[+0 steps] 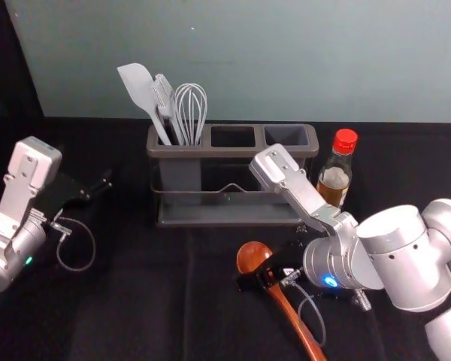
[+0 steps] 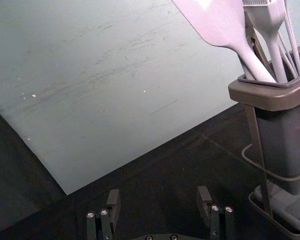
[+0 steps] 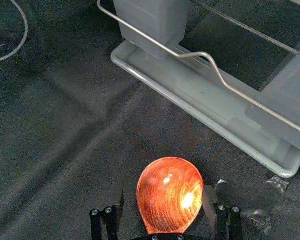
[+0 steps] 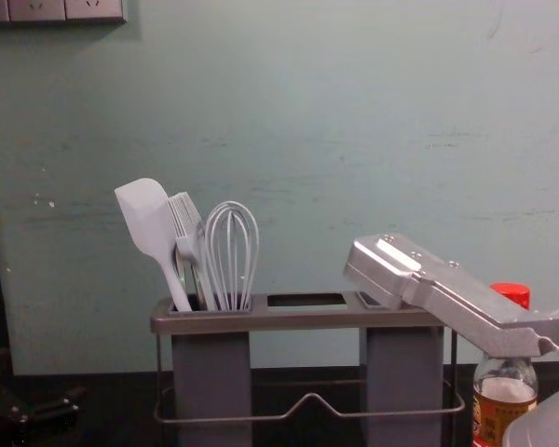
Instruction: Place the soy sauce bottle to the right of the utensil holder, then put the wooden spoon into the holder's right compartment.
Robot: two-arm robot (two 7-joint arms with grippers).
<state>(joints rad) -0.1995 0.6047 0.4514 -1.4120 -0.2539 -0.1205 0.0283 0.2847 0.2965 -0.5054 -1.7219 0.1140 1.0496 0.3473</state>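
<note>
Nearest, the spoon (image 1: 252, 256) lies between your right gripper's (image 3: 165, 189) parted fingers (image 3: 210, 201); centre them on its neck before closing. Beyond, with the left gripper (image 2: 159, 190) left of the holder (image 1: 210, 152), clear the bottle (image 1: 335, 177) standing right of the right compartment (image 1: 287, 136).

So the black, cloth-covered table (image 1: 135, 316) is showing a few soft creases. Toward its back edge, around the middle, the grey utensil holder (image 1: 210, 153) is standing lengthwise. The soy sauce bottle (image 1: 336, 177) is standing upright just beside the holder's right end, red cap on. Closer in, the wooden spoon (image 1: 252, 256) is lying bowl up in front of the holder, its handle slanting toward the near right corner.
</note>
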